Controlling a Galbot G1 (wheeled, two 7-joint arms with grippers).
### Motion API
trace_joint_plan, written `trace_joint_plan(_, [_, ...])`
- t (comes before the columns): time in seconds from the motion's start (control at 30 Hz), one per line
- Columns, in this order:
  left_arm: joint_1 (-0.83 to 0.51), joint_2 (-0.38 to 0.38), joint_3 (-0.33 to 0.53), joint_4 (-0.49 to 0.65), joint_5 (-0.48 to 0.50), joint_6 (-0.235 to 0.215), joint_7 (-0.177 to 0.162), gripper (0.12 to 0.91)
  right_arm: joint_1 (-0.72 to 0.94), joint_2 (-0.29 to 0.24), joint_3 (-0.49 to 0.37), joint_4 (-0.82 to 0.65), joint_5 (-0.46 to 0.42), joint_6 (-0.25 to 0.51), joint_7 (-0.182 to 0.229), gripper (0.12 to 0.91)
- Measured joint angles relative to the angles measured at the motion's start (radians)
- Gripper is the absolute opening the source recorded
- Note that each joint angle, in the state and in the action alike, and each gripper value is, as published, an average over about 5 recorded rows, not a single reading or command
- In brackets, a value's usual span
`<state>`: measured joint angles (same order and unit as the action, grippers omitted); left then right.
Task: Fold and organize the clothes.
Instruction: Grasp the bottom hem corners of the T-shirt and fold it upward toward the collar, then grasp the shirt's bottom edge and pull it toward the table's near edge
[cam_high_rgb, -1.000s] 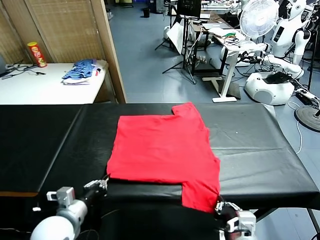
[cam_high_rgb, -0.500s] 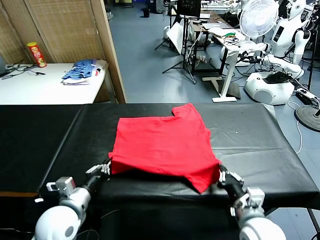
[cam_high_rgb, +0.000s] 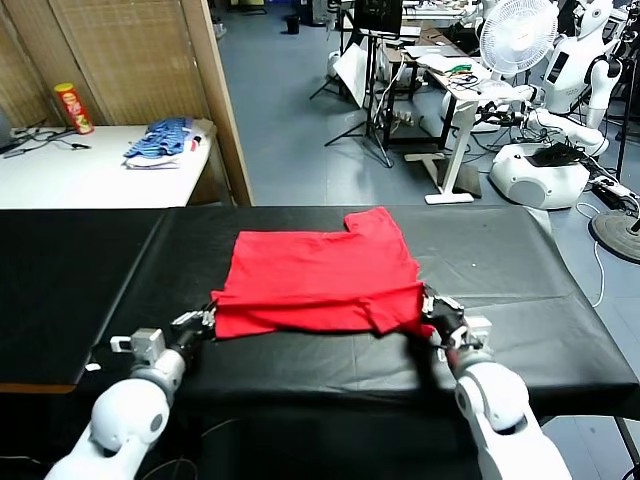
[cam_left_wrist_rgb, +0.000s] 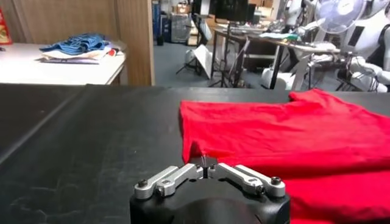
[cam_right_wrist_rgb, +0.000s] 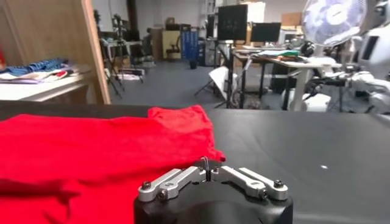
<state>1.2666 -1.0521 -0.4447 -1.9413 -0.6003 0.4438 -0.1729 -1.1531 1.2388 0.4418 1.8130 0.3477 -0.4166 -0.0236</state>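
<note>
Now lying mid-table: red T-shirt (cam_high_rgb: 320, 280) on the black table (cam_high_rgb: 520, 290), near hem doubled back over the body, one sleeve poking out toward 1 o'clock. Left claw (cam_high_rgb: 205, 320) at the shirt's 8 o'clock corner, fingertips drawn close together right at the folded edge; from the left wrist view (cam_left_wrist_rgb: 204, 161), impossible to tell whether cloth is pinched or merely touched. Right claw (cam_high_rgb: 432, 312) at the 4 o'clock corner, tips likewise nearly together against the red fabric; grip not clear in the right wrist view (cam_right_wrist_rgb: 209, 163) either. Far off at 10 o'clock, on a white side table (cam_high_rgb: 90, 180): blue-and-white pile of garments (cam_high_rgb: 160, 142) and a red-and-yellow can (cam_high_rgb: 73, 108).
</note>
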Motion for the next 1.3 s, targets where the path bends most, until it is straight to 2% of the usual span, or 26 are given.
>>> trace_joint_plan(0.2, [0.019,0.002,-0.010,-0.010,0.023,0.001,0.006,0.568,-0.100,-0.035,0.031,0.122,0.012,-0.019,0.007,0.676])
trace_joint_plan(0.3, [0.039,0.003,-0.018,-0.024,0.025,0.003,0.010,0.716,-0.148,-0.039,0.043,0.150,-0.001,-0.019,0.009,0.775])
trace_joint_plan(0.37, [0.055,0.003,-0.020,-0.035,0.013,0.009,0.011,0.776,-0.171,-0.039,0.046,0.157,-0.009,-0.019,0.009,0.793])
trace_joint_plan(0.47, [0.076,0.002,-0.022,-0.046,-0.027,0.027,0.012,0.795,-0.193,-0.035,0.043,0.161,-0.018,-0.019,0.008,0.784])
trace_joint_plan(0.53, [0.084,0.000,-0.023,-0.047,-0.055,0.040,0.012,0.797,-0.201,-0.031,0.040,0.161,-0.025,-0.019,0.006,0.739])
trace_joint_plan(0.67, [0.095,-0.007,-0.028,-0.041,-0.089,0.056,0.011,0.798,-0.211,-0.026,0.034,0.158,-0.042,-0.018,0.005,0.552])
trace_joint_plan(0.77, [0.101,-0.011,-0.033,-0.033,-0.104,0.063,0.010,0.760,-0.222,-0.025,0.033,0.162,-0.046,-0.017,0.008,0.384])
trace_joint_plan(0.8, [0.102,-0.012,-0.035,-0.030,-0.109,0.066,0.009,0.726,-0.227,-0.024,0.033,0.166,-0.046,-0.017,0.010,0.317])
trace_joint_plan(0.93, [0.104,-0.017,-0.041,-0.023,-0.131,0.071,0.008,0.511,-0.245,-0.021,0.034,0.185,-0.045,-0.022,0.027,0.147])
trace_joint_plan(1.03, [0.109,-0.016,-0.043,-0.026,-0.130,0.073,0.008,0.343,-0.264,-0.019,0.041,0.206,-0.043,-0.042,0.046,0.124])
trace_joint_plan(1.13, [0.119,-0.011,-0.043,-0.035,-0.087,0.078,0.004,0.193,-0.291,-0.021,0.051,0.235,-0.034,-0.068,0.057,0.122])
trace_joint_plan(1.23, [0.136,0.002,-0.047,-0.052,-0.018,0.082,0.001,0.127,-0.331,-0.027,0.063,0.272,-0.018,-0.088,0.061,0.122])
trace_joint_plan(1.3, [0.154,0.016,-0.053,-0.069,0.021,0.087,0.001,0.126,-0.364,-0.032,0.071,0.298,-0.012,-0.097,0.063,0.122])
